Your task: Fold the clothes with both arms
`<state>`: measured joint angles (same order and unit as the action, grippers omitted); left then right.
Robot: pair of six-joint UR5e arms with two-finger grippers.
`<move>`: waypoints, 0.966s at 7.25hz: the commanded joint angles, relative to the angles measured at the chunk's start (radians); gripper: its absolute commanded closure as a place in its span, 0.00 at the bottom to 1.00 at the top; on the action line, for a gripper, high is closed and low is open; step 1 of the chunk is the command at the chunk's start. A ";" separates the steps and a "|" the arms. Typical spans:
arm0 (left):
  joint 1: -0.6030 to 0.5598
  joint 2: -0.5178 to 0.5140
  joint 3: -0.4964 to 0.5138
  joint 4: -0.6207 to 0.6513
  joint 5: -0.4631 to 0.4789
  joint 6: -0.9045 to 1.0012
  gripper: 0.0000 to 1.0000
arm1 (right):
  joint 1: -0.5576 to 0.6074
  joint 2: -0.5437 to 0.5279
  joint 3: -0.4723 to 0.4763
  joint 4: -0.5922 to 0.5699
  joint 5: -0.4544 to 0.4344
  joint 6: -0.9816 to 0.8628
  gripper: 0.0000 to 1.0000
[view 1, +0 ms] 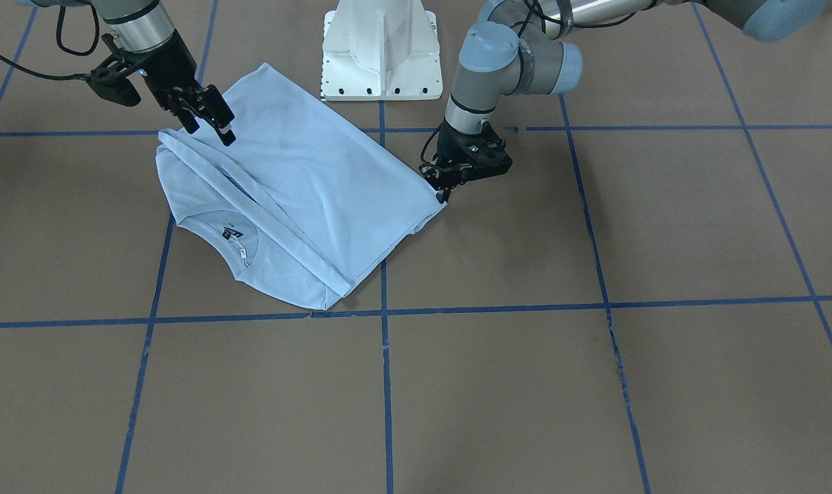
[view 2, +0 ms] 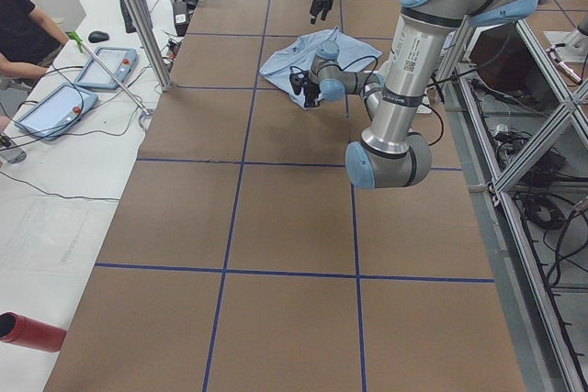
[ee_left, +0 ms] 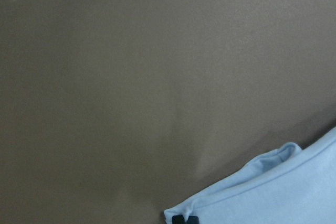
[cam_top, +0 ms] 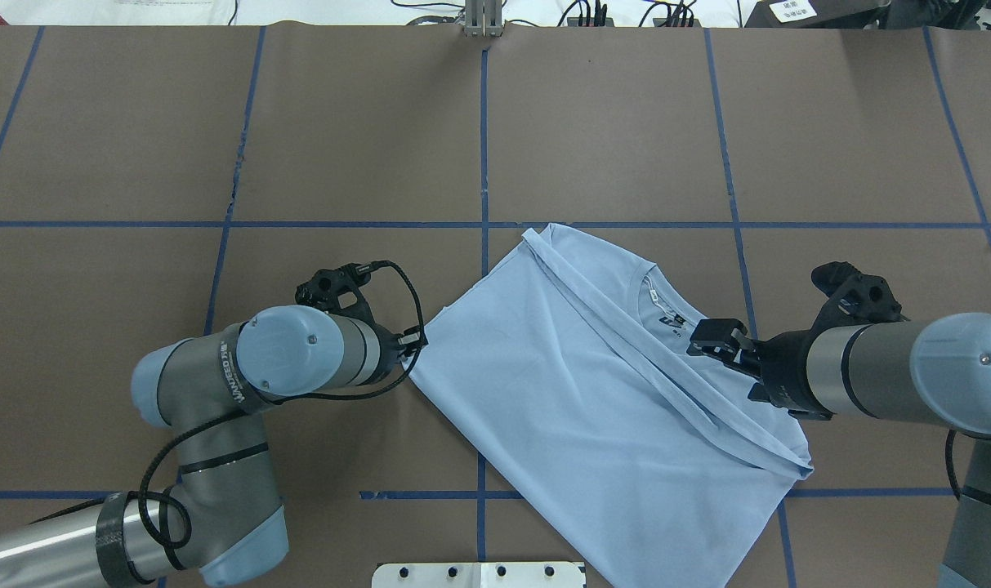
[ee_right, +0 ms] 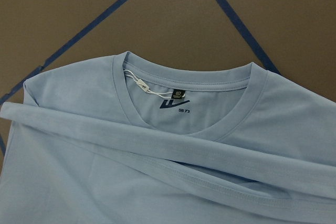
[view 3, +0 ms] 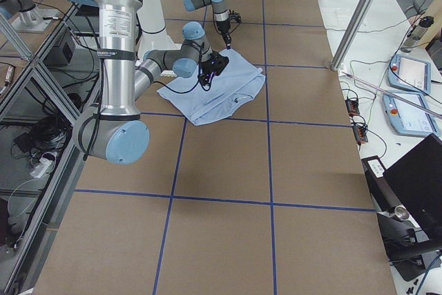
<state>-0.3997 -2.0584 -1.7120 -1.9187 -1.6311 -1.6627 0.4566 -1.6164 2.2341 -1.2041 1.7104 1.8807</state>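
Overhead exterior view is showing the T-shirt lying folded flat on the desk. It is sitting at an angle just ahead of the white base, reaching toward the robot's right. Its collar is facing up with the label showing inside. A long folded band is running diagonally across the cloth, just below the neck.

The left gripper is sitting low at the shirt's corner on the robot's left. In the left wrist view its fingertips are showing close together at that corner, seemingly pinching it. The right gripper is hovering over the shirt beside the collar, with jaws parted and gripping nothing.

Blue tape lines are crossing the desk and passing under the shirt. In the exterior left view a person is showing at the edge, near two tablets.
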 commanded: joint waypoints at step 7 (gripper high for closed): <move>-0.349 -0.477 0.828 -0.434 0.002 0.169 1.00 | -0.003 0.100 -0.048 0.001 -0.003 0.005 0.00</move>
<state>-0.7345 -2.4921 -0.9767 -2.2875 -1.6297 -1.4929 0.4534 -1.5558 2.2127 -1.2039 1.7064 1.8851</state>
